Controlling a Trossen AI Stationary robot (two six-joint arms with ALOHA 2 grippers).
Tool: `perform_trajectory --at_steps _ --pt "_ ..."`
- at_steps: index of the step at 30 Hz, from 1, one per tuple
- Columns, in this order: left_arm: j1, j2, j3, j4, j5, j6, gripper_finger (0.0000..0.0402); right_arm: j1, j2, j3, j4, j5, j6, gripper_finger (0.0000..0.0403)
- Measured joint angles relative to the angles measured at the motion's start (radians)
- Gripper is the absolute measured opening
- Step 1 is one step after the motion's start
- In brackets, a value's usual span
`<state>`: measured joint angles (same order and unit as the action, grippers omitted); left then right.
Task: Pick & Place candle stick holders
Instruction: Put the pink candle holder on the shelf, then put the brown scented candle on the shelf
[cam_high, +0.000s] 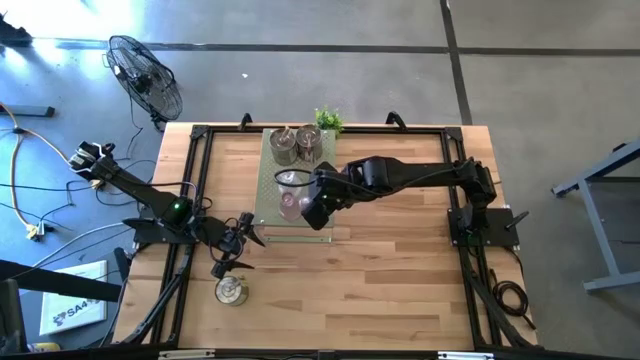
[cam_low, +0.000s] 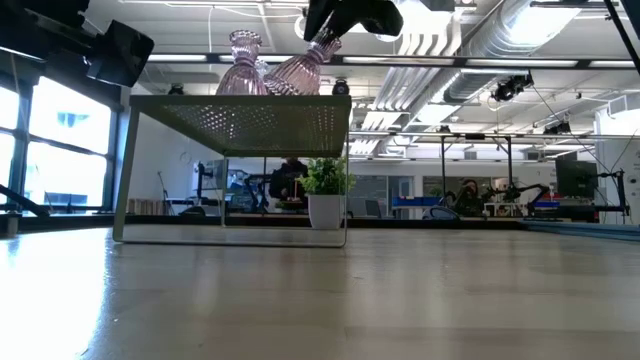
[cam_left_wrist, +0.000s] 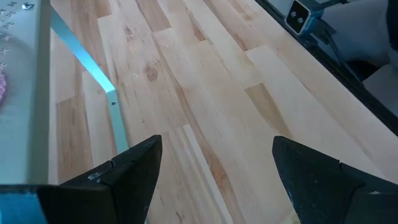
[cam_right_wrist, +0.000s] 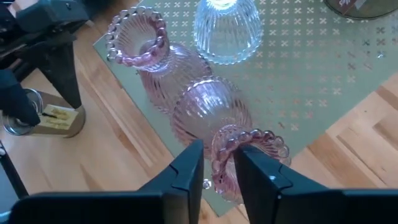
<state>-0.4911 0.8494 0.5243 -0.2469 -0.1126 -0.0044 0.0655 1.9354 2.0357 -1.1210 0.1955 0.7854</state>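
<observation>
Left claw (cam_high: 243, 228) hovers over the bench (cam_high: 400, 290), fingers spread, gripping nothing. One dull metal holder (cam_high: 231, 290) stands on the bench just beside it, on the near side. Right claw (cam_right_wrist: 219, 163) is over the perforated board (cam_right_wrist: 323, 74), its two fingers pinching the beaded rim of a pink glass holder (cam_right_wrist: 214, 115); that holder leans, rim toward the claw, ribbed body away. Just beyond it, touching, stands the second pink glass holder (cam_right_wrist: 146, 43), same ribbing and beaded rim. Past both, the clear ribbed glass holder (cam_right_wrist: 227, 28) sits on the board. Farther across the board, two metal holders (cam_high: 296, 144) stand together, a small green plant (cam_high: 327, 119) behind them.
</observation>
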Motion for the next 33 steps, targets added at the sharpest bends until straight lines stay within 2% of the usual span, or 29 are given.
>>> perform_trajectory --at_steps 20,33 --pt "0.000 0.000 0.000 -0.002 0.020 -0.003 0.0301 0.000 0.000 0.000 0.075 -0.024 -0.045 0.0093" --pt "0.000 0.000 0.000 -0.004 0.019 -0.004 0.0301 0.019 -0.002 0.123 0.061 0.012 -0.073 0.0094"
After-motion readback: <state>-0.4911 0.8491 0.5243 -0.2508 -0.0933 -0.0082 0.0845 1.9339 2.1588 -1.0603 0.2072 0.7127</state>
